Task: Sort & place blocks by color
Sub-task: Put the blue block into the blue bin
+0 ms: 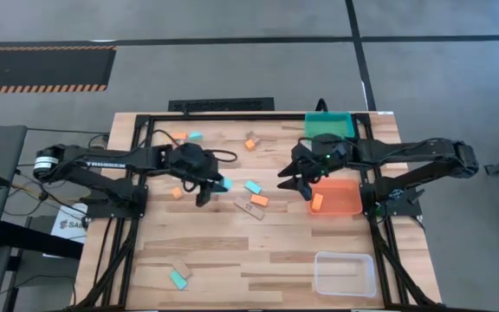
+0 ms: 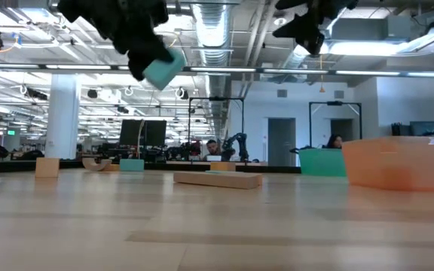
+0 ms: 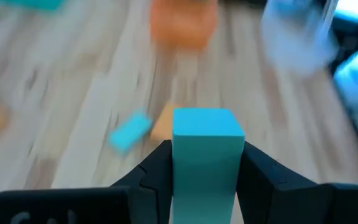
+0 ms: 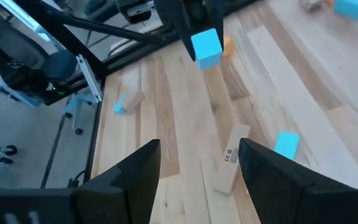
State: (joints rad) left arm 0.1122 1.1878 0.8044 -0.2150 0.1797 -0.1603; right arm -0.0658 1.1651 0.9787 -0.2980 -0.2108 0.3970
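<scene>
Left claw clamped on a cyan block, lifted off the tabletop. Teal bin probably next, far right, nearer the idle, spread-apart right claw.

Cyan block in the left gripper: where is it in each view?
High: cyan block near table centre, at left gripper.
Low: upper left, lifted.
Left wrist: bottom centre, between the fingers.
Right wrist: top centre.
Shared landmark: long tan block.
</scene>
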